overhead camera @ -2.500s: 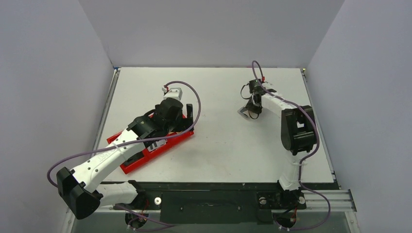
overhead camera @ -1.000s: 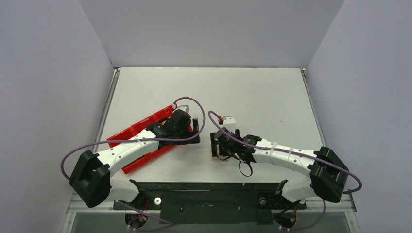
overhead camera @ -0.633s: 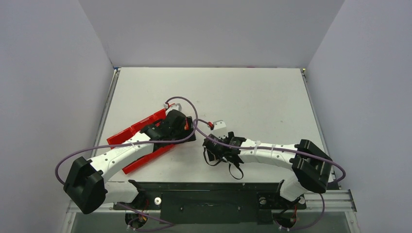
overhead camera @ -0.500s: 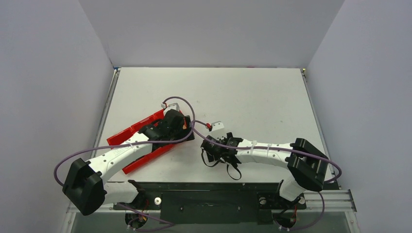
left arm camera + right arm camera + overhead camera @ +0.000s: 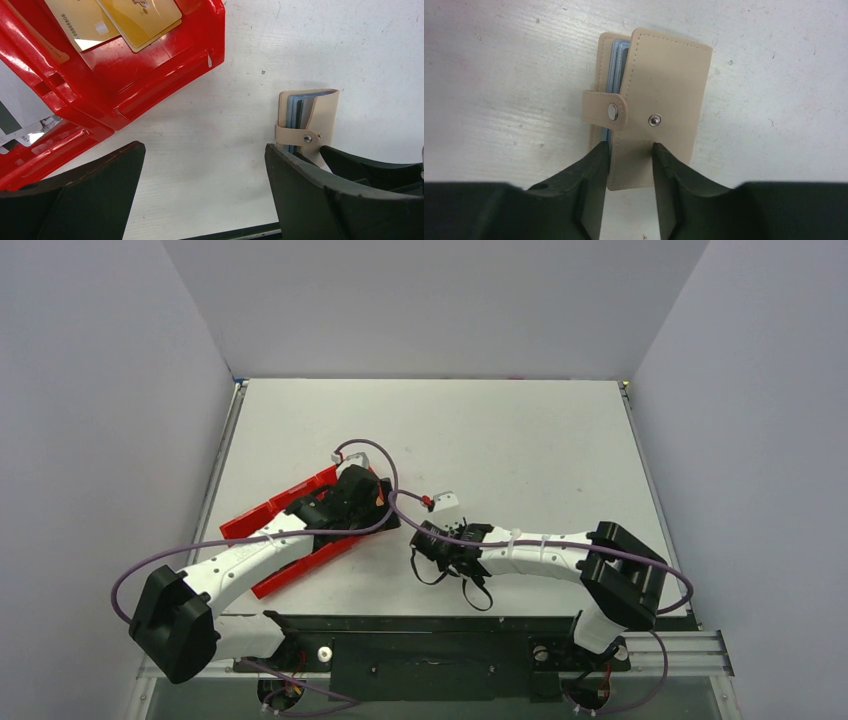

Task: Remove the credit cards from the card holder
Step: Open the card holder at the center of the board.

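Note:
The tan card holder (image 5: 659, 100) lies flat on the table, its tab (image 5: 605, 111) unsnapped and its cover slightly raised. Light blue plastic sleeves (image 5: 620, 52) show edge-on inside it, also in the left wrist view (image 5: 299, 107). My right gripper (image 5: 630, 146) points down over the holder's near end, jaws a narrow gap apart, one fingertip by the cover's open edge and the other over the cover. In the top view it (image 5: 428, 543) hides the holder. My left gripper (image 5: 205, 147) is wide open and empty above bare table, between the red tray and the holder (image 5: 320, 117).
A long red plastic tray (image 5: 250, 522) lies left of centre under my left arm. It holds gold cards (image 5: 135, 20) and a white-grey printed card (image 5: 15, 110). The table's black front edge (image 5: 230, 234) is close to the left gripper.
My right arm swung from the back right to the front near centre with the holder under its gripper, then crept left. My left gripper came down at the tray's edge.

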Motion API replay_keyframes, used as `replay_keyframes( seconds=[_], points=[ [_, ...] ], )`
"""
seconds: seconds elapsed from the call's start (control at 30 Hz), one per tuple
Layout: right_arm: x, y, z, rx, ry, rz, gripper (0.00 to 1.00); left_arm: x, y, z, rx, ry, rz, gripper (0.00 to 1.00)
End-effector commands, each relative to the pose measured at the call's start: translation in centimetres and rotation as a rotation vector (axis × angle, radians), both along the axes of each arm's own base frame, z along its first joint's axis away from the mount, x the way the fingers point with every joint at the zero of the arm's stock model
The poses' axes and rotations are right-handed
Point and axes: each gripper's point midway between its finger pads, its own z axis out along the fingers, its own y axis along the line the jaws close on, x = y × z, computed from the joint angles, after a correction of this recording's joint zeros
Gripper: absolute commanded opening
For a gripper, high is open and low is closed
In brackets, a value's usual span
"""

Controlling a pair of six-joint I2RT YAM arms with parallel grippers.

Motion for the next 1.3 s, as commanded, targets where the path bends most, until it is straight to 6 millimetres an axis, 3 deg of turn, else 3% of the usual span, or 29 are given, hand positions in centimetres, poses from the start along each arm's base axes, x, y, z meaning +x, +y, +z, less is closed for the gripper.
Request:
replay_keyframes(
  seconds=[0.0,0.23,0.37,0.53,0.77,0.97,1.1,1.27],
  points=[
    [1.1,0.6,2.0,0.072,-0.046,-0.026,0.29,0.5,-0.7,0.4,-0.025,-0.016,-0.015,0.89],
    [1.5,0.8,4.3,0.242,-0.059,-0.042,0.00,0.4,-1.6,-0.2,-0.045,0.002,-0.046,0.86],
    [1.6,0.8,5.1,0.388,-0.029,-0.051,0.00,0.3,-2.3,-0.5,-0.060,0.012,-0.078,0.84],
    [1.6,-1.3,4.5,0.511,-0.009,-0.114,0.00,0.2,-4.1,-0.4,-0.067,0.007,-0.137,0.82],
    [0.6,-4.4,2.4,0.530,0.014,-0.220,0.00,-0.4,-7.6,-1.0,0.007,0.010,-0.240,0.82],
    [0.1,-6.9,1.2,0.511,0.007,-0.309,0.00,0.4,-10.7,-0.7,0.029,-0.017,-0.292,0.84],
    [0.2,-7.0,2.5,0.570,-0.030,-0.307,0.00,1.3,-13.5,0.2,0.013,-0.048,-0.328,0.84],
    [0.6,-7.0,4.1,0.662,-0.080,-0.302,0.00,0.9,-17.0,-1.0,-0.030,-0.017,-0.388,0.84]
  ],
)
